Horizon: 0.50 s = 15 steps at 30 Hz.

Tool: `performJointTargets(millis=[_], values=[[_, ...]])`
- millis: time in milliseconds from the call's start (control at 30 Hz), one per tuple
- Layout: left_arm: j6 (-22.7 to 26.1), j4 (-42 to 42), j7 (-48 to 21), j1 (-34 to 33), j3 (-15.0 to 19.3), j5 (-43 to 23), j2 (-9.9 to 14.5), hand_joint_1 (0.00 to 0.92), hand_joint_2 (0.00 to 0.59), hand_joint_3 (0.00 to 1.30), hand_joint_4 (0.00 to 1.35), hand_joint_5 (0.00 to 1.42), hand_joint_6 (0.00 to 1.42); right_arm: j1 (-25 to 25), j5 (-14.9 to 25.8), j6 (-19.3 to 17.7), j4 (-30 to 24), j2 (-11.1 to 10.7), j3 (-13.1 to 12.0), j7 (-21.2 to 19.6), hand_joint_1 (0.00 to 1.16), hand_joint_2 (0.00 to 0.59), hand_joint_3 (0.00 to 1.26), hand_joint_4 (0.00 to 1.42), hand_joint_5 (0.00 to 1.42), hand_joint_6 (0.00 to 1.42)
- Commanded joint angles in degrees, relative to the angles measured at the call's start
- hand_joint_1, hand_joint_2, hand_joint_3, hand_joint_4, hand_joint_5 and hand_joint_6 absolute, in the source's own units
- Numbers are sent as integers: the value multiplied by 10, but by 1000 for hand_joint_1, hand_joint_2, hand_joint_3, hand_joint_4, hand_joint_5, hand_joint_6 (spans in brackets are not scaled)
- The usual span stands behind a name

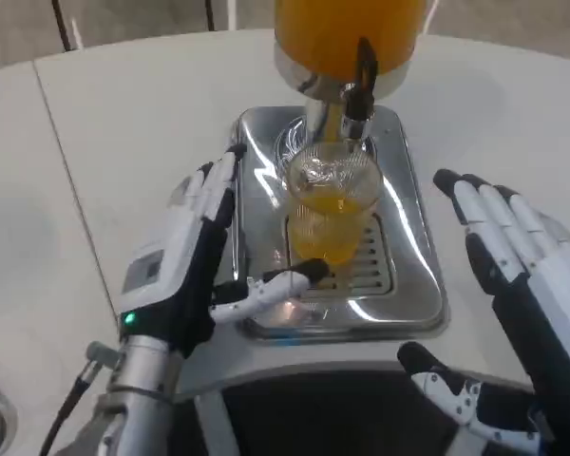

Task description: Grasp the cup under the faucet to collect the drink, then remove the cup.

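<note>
— So where is the cup (331,211) sitting?
— Under the faucet (354,95), on the steel tray (413,275), holding orange drink.
— And the hands?
— Left hand (195,261) and right hand (513,271) are flanking it, fingers spread, gripping nothing.

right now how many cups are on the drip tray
1. A single clear cup, partly filled with orange drink, stands on the silver drip tray under the faucet. The open left hand is beside it, the right hand off to the other side. None seem hidden.
</note>
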Motion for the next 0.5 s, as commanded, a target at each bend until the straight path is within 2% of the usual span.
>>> performJointTargets(millis=[33, 367, 500], values=[[-17, 26, 18, -20, -16, -3, -18, 229, 13, 0, 0, 0, 0, 6, -1, 1, 1, 11, -2, 11, 769, 333, 0, 0, 0, 46], [-34, 107, 40, -63, -34, -4, -34, 227, 13, 0, 0, 0, 0, 15, -1, 0, 10, 23, -1, 15, 755, 326, 0, 0, 0, 47], [-41, 158, 56, -99, -37, -8, -45, 227, 13, 0, 0, 0, 0, 25, -10, -1, 11, 31, 8, 16, 752, 325, 0, 0, 0, 51]])
